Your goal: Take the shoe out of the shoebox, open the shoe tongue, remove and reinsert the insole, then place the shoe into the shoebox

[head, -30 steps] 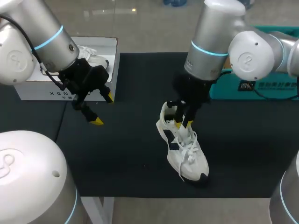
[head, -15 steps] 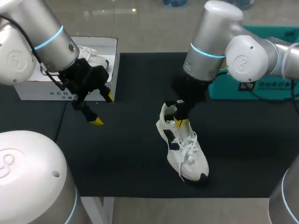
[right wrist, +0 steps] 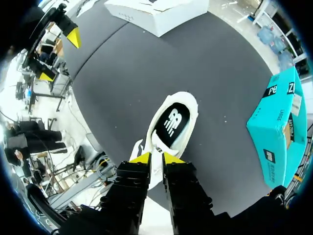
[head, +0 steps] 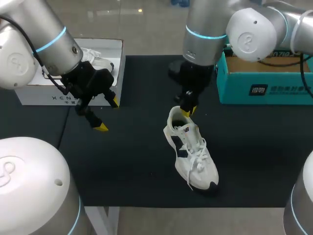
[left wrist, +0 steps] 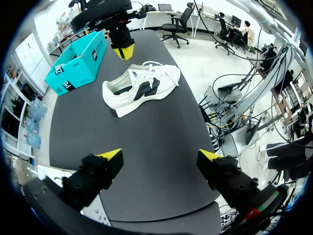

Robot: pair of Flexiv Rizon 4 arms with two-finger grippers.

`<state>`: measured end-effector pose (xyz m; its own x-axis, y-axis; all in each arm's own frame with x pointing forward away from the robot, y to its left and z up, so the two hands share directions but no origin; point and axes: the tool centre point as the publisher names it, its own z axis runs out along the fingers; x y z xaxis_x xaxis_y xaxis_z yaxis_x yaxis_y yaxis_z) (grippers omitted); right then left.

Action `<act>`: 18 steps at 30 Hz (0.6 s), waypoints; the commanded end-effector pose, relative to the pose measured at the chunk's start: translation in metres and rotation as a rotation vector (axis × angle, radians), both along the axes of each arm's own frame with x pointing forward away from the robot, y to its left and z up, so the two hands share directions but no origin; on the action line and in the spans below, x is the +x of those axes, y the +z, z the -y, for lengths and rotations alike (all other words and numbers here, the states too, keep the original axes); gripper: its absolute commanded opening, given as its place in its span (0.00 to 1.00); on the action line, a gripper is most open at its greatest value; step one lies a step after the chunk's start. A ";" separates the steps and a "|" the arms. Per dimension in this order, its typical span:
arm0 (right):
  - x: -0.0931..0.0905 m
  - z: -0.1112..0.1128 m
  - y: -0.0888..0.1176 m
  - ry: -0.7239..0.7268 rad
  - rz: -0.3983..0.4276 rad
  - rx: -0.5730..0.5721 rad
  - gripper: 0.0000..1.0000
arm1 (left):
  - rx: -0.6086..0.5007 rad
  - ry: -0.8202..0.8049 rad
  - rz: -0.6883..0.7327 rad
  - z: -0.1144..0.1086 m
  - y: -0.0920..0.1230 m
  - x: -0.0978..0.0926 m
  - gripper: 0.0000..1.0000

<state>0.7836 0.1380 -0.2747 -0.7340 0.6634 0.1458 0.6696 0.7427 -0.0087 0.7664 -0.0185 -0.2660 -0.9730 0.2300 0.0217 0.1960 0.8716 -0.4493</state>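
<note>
The right pincer [head: 187, 108], narrow and empty, hangs just above the heel of the shoe [head: 193, 154] lying on the counter [head: 132, 161]; the left pincer [left wrist: 160, 156] gapes wide. The tongue seems opened; next, dip in and pinch the insole [right wrist: 171, 123].

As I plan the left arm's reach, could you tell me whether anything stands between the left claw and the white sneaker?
Nothing visible: only bare black mat lies between the left claw and the white lace-up sneaker. The right claw hangs above its heel.
</note>
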 end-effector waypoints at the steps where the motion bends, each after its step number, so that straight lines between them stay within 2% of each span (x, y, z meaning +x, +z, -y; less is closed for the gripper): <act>1: 0.004 -0.012 0.003 0.064 0.008 -0.099 1.00 | 0.002 -0.001 0.000 0.000 0.000 0.000 1.00; 13: 0.004 -0.012 0.003 0.064 0.008 -0.099 1.00 | 0.002 -0.001 0.000 0.000 0.000 0.000 1.00; 15: 0.007 -0.008 0.001 0.131 0.054 -0.097 1.00 | 0.002 -0.001 0.000 0.000 0.000 0.000 1.00; 18: 0.011 -0.007 -0.002 0.314 0.157 -0.040 1.00 | 0.002 -0.001 0.000 0.000 0.000 0.000 1.00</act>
<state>0.7996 0.1487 -0.2740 -0.8453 0.5331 0.0358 0.5314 0.8458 -0.0471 0.7664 -0.0185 -0.2660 -0.9730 0.2300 0.0217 0.1960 0.8716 -0.4493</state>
